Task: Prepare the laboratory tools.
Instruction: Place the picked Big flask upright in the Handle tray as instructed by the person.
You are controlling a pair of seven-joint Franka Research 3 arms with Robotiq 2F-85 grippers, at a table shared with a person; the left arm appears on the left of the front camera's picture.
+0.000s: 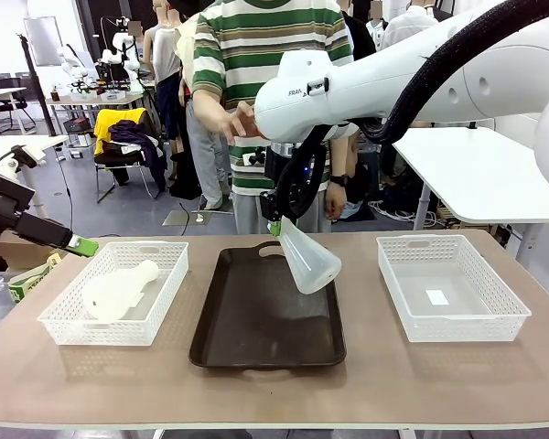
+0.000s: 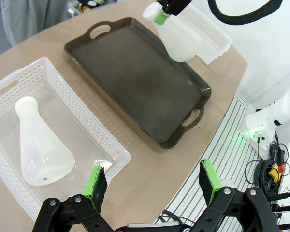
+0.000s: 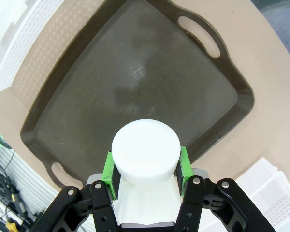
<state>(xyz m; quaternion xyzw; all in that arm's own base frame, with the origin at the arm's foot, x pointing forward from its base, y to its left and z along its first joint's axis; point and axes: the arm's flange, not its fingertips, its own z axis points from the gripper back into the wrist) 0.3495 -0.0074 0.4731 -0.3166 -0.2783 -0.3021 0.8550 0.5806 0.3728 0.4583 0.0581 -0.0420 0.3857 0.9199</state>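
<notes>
Right gripper (image 3: 145, 168) is clamped on the neck of a conical flask (image 1: 309, 262), which hangs tilted, base lowest, above the far part of the dark brown tray (image 1: 256, 340). To set it down well, the wrist should probably bring the base flat to the tray floor before the jaws release, or the flask may tip and roll. Farther out, the second flask (image 2: 38, 145) lies on its side in the left mesh basket (image 2: 9, 87), with the left gripper (image 2: 152, 181) spread wide and empty near it.
</notes>
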